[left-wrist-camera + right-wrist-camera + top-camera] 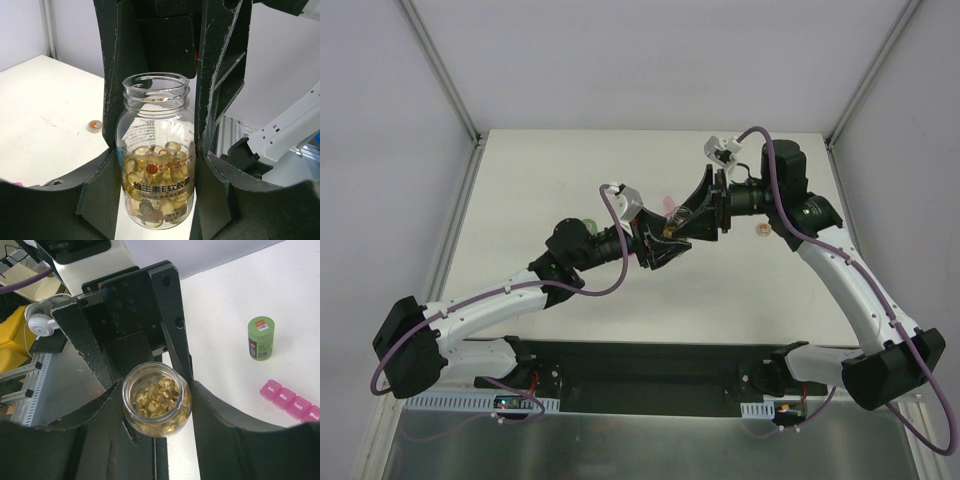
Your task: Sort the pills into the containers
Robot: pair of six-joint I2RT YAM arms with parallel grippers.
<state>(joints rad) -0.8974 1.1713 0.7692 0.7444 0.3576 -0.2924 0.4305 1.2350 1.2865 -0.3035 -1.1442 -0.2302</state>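
Note:
A small clear bottle [156, 170] with no cap, half full of amber pills [159, 396], hangs above the table between both grippers. My left gripper [156, 167] is shut on its labelled body. My right gripper [157, 390] comes from the opposite side. Its fingers [210, 410] press against the bottle's shoulder on both sides, just under the open mouth. In the top view the two grippers meet at mid-table around the bottle [672, 226]. The pink row of containers [292, 402] lies on the table to the right, lids down and labelled by day, partly cut off by the frame edge.
A green bottle [261, 338] with a green cap stands upright beyond the pink organizer. A small brownish round cap [95, 125] lies on the white table [570, 170], also seen as the cap [757, 230] near my right arm. Frame posts stand at the table's far corners.

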